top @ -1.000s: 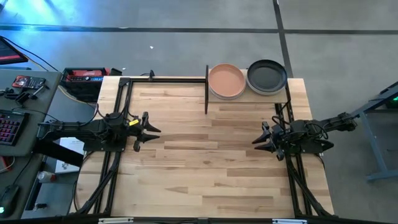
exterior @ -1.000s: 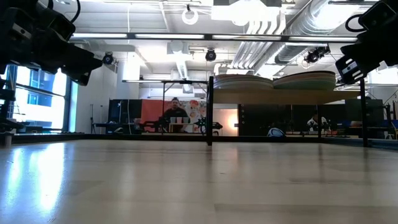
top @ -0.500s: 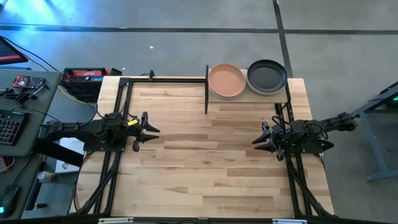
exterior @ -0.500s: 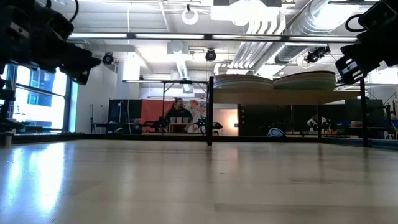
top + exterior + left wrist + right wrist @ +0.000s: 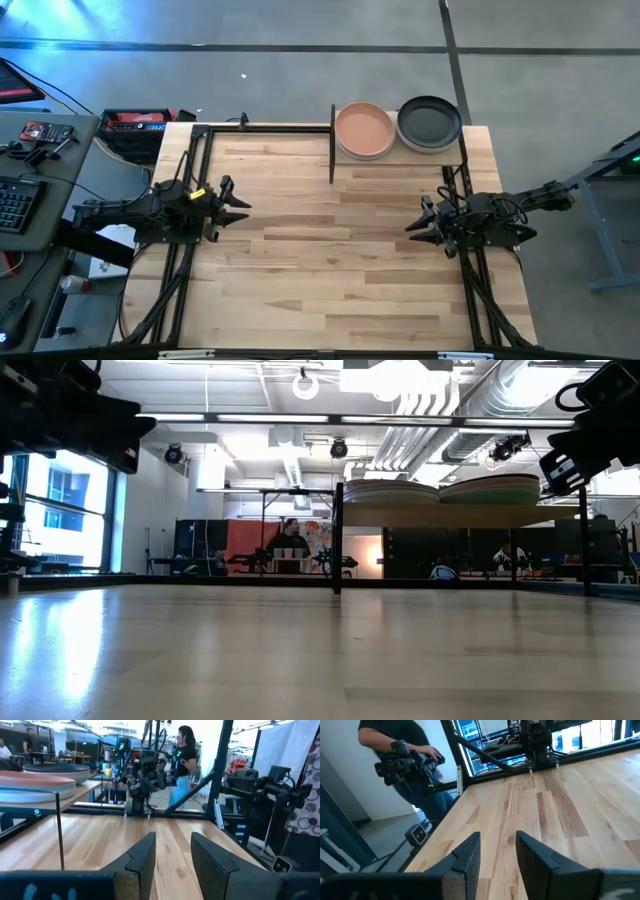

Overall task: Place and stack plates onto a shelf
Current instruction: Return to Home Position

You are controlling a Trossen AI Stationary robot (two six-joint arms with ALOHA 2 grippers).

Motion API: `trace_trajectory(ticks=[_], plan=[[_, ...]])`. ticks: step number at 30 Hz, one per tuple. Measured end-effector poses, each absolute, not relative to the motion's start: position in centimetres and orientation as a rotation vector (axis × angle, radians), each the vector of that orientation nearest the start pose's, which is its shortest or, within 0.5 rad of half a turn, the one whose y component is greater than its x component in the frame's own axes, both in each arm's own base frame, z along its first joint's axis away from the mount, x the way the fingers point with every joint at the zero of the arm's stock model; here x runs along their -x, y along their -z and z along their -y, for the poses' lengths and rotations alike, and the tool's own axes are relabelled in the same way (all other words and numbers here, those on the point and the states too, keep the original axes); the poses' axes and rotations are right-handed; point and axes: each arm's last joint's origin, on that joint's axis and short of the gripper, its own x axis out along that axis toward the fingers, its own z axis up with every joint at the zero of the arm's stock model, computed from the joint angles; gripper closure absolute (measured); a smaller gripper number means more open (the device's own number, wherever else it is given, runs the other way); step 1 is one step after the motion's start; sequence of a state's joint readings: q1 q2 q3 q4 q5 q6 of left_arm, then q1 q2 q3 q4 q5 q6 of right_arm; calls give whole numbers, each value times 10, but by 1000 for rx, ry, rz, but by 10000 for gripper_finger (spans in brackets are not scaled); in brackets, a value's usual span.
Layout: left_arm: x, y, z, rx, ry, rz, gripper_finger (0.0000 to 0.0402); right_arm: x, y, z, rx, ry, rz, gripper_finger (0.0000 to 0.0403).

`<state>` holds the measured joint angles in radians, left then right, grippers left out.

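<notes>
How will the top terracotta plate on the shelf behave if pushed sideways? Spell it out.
Probably stiff: the terracotta plate keeps a clean round rim. It likely slides rather than rolls, lying flat on its stack. Pushed far, it might drop off the shelf, which shows no raised edge.

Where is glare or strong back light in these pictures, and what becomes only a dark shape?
Low view: the bright window at the left lays a pale sheen on the table; the left gripper and right gripper are black silhouettes against the ceiling lights. High view: even light, blue glare on the floor at upper left.
</notes>
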<state>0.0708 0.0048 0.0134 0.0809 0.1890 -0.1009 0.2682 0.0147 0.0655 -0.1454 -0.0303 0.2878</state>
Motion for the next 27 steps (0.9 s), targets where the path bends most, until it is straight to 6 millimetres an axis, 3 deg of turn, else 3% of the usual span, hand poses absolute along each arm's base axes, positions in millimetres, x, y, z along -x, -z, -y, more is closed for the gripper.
trace_trajectory(ticks=[27], plan=[[-97,-174,-2,91,120,71,289,-90,-171,-26,-274,-282,-136,295]])
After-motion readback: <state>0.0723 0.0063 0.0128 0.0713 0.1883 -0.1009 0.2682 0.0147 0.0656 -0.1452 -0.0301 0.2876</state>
